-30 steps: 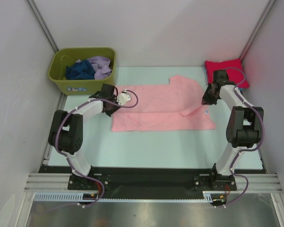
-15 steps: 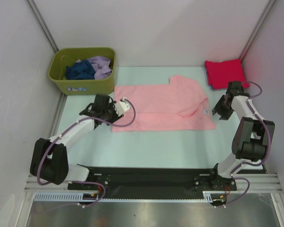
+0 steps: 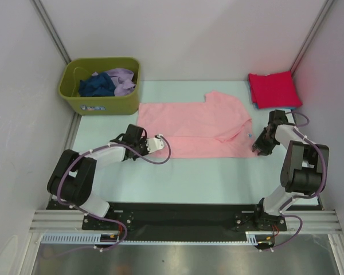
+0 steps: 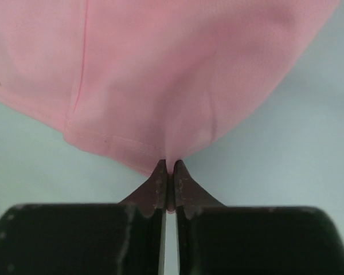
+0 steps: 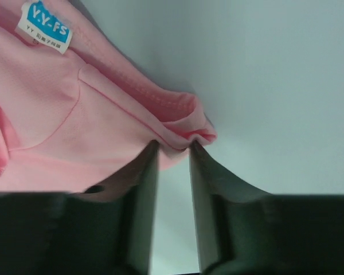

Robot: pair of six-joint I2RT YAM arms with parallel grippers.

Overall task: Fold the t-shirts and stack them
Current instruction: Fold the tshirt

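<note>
The large light pink t-shirt (image 3: 198,129) lies spread across the middle of the table. My left gripper (image 3: 144,150) is at its near left corner. In the left wrist view that gripper (image 4: 168,169) is shut on a thin pinch of the pink hem (image 4: 160,69). My right gripper (image 3: 258,146) sits at the near right corner. In the right wrist view its jaws (image 5: 173,148) stand a little apart with a bunched fold of pink hem (image 5: 74,126) between the tips. A blue-and-white label (image 5: 45,26) shows on the cloth.
A folded red t-shirt (image 3: 274,89) lies at the back right, over a sliver of light blue cloth (image 3: 255,104). The olive-green bin (image 3: 97,102) at the back left holds a navy shirt (image 3: 97,85) and a lavender one (image 3: 123,79). White walls close in both sides.
Both grippers left the middle of the shirt's sides and came down to its near corners; the left one has shut on the hem and the right one is closing on it. The near left corner has shifted right.
</note>
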